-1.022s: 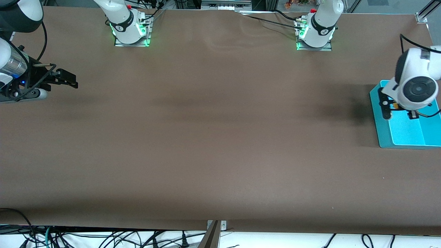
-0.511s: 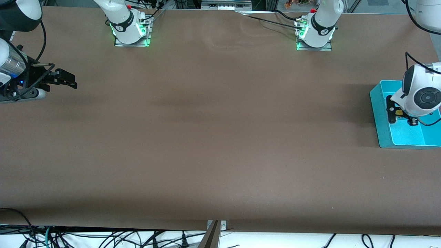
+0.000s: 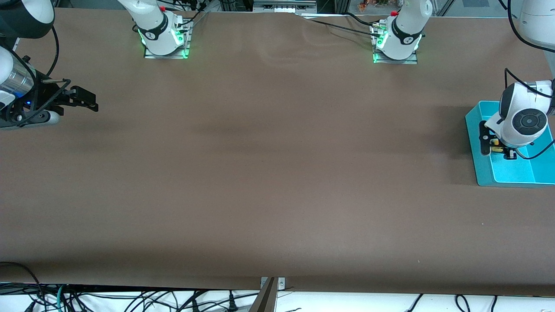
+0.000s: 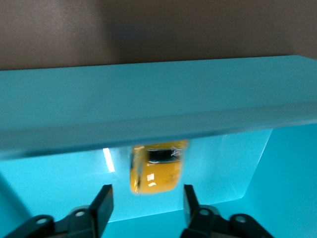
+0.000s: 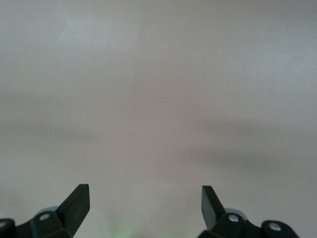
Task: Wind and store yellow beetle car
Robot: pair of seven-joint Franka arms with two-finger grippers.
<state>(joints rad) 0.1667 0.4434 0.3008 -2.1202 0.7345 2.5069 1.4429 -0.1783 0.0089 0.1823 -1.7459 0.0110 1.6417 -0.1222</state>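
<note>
And there it goes: your left end effector (image 4: 144,204) has just let its fingers part over the teal bin (image 3: 507,173) at the left arm's end of the surface, where a second ago they were only about half open. In the left wrist view the yellow beetle car (image 4: 154,168) shows clear of both fingers, blurred, inside the bin close to its wall, so it looks to be dropping or just landed; you cannot tell yet whether it lies on its wheels. From the front you catch only a speck of yellow under the wrist. That reads as the storing step all but done: the car is in the bin, and what's left is to lift the arm away. Your right end effector (image 3: 84,100) waits spread wide and empty over the bare surface at the right arm's end.
</note>
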